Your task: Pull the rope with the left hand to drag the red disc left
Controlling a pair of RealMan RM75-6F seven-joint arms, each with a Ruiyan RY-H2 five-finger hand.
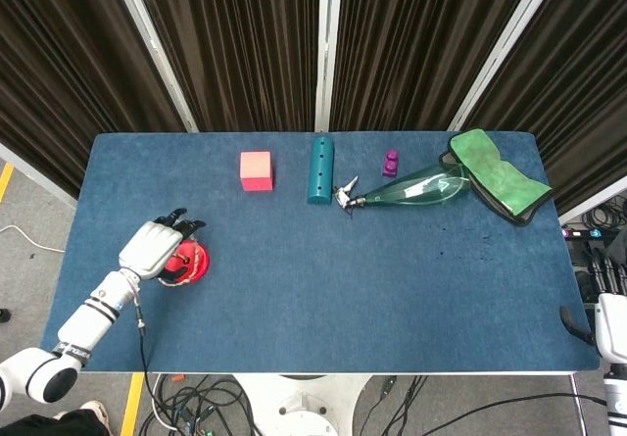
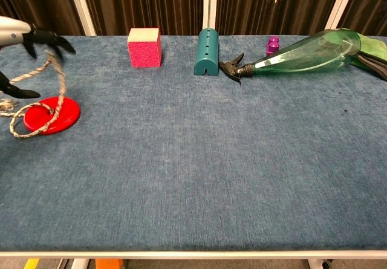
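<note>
Blue table (image 1: 343, 289), left hand (image 1: 157, 248) over red disc (image 2: 53, 113) — fingers spread, rope (image 2: 37, 109) draped loose.

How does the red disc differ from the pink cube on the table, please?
The red disc is flat and round; the pink cube is a tall block with square faces. The disc lies near the table's left edge with a rope looped over it, under the left robot hand; the cube stands alone towards the far edge. Both rest on the blue table.
</note>
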